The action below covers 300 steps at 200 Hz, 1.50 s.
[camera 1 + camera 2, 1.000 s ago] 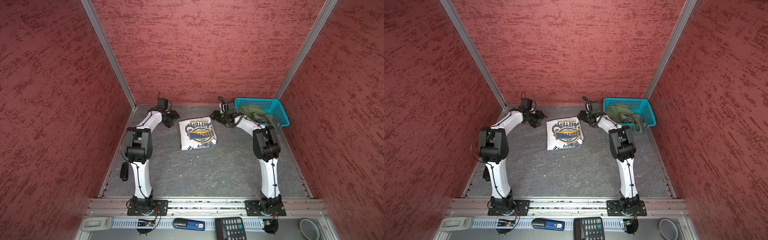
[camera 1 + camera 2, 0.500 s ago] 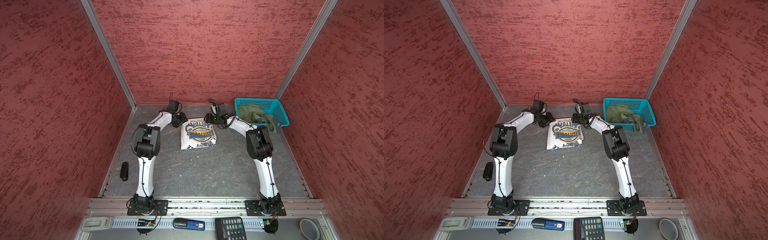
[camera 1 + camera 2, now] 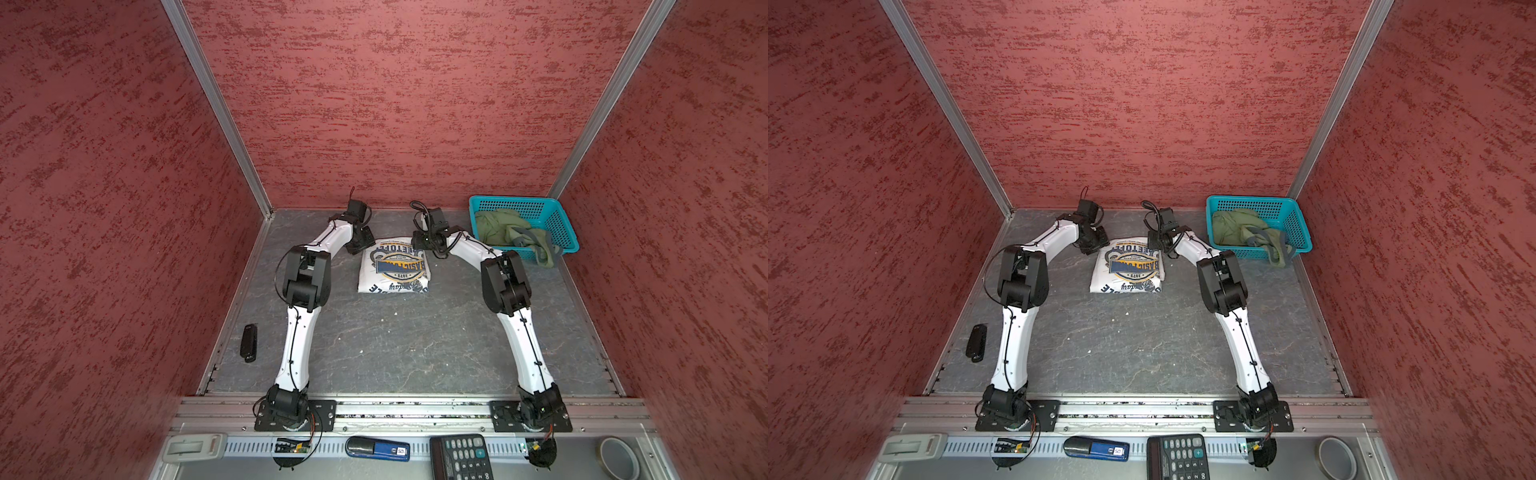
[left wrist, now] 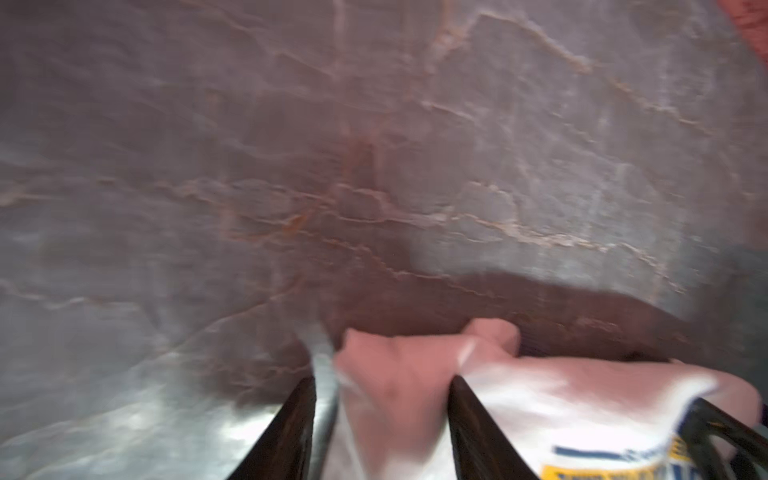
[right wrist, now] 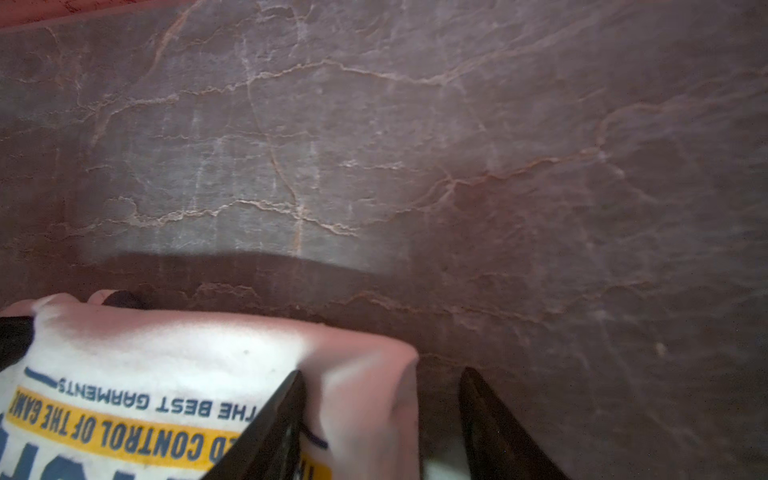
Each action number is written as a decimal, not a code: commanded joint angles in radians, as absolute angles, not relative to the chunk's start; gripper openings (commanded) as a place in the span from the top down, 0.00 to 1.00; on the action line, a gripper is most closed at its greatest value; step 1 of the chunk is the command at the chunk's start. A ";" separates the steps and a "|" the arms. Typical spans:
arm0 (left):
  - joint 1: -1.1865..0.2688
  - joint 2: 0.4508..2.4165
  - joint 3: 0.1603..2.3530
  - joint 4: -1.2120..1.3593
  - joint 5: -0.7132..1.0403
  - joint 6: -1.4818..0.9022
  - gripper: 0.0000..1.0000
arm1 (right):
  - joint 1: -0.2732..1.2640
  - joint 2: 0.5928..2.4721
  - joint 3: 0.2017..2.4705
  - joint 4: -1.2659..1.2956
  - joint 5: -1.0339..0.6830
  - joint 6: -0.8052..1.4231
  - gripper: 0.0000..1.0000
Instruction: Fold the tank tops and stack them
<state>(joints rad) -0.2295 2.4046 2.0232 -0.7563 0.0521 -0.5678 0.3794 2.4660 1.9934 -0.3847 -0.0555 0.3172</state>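
A folded white tank top (image 3: pixel 395 266) (image 3: pixel 1127 266) with a blue-and-yellow badge print lies at the back middle of the table. My left gripper (image 3: pixel 367 245) (image 3: pixel 1100 245) is at its far left corner, and my right gripper (image 3: pixel 417 241) (image 3: pixel 1152 243) at its far right corner. In the left wrist view the gripper (image 4: pixel 382 380) is open, and the cloth (image 4: pixel 540 395) nearly fills the gap. In the right wrist view the gripper (image 5: pixel 380 374) is open, with the cloth corner (image 5: pixel 365 374) against one finger and a gap to the other. An olive green tank top (image 3: pixel 498 226) (image 3: pixel 1233 226) lies crumpled in the teal basket (image 3: pixel 515 202) (image 3: pixel 1250 200).
The basket stands at the back right corner, and part of the green top hangs over its front rim. A small black device (image 3: pixel 248 343) lies by the left table edge. On the front rail lie a calculator (image 3: pixel 459 457), a blue-black tool (image 3: pixel 378 448) and a tape roll (image 3: pixel 619 457). Red walls close three sides.
Both arms swung inward from the back of the table to the white top's far corners. Both grippers narrowed around those corners, the left more than the right.
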 commanded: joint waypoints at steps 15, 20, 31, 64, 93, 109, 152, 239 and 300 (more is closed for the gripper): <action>-0.197 2.432 2.028 -0.850 -0.002 -0.558 0.46 | 0.375 2.409 1.916 -0.434 -0.014 0.319 0.40; -0.195 2.420 2.027 -0.853 0.000 -0.557 0.45 | 0.375 2.396 1.912 -0.433 -0.023 0.321 0.40; -0.193 2.379 2.007 -0.852 -0.004 -0.553 0.42 | 0.374 2.363 1.902 -0.434 -0.052 0.324 0.40; -0.192 2.179 1.875 -0.827 0.008 -0.561 0.29 | 0.376 2.224 1.792 -0.410 -0.118 0.377 0.37; -0.206 1.970 1.631 -0.744 0.023 -0.609 0.20 | 0.378 2.100 1.588 -0.321 -0.203 0.464 0.34; -0.225 1.877 1.502 -0.694 0.045 -0.629 0.17 | 0.387 2.045 1.472 -0.264 -0.234 0.513 0.33; -0.335 1.758 1.319 -0.641 0.056 -0.662 0.19 | 0.419 1.953 1.272 -0.158 -0.267 0.579 0.34; -0.497 1.855 1.359 -0.637 -0.008 -0.718 0.23 | 0.505 1.980 1.231 -0.085 -0.344 0.612 0.53; -0.530 1.921 1.489 -0.703 -0.053 -0.723 0.24 | 0.511 1.822 1.156 -0.151 -0.235 0.582 0.34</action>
<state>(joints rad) -0.5068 1.8877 1.4406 -0.6739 -0.0166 -0.7113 0.5201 1.9453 1.1988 -0.1242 -0.3122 0.5991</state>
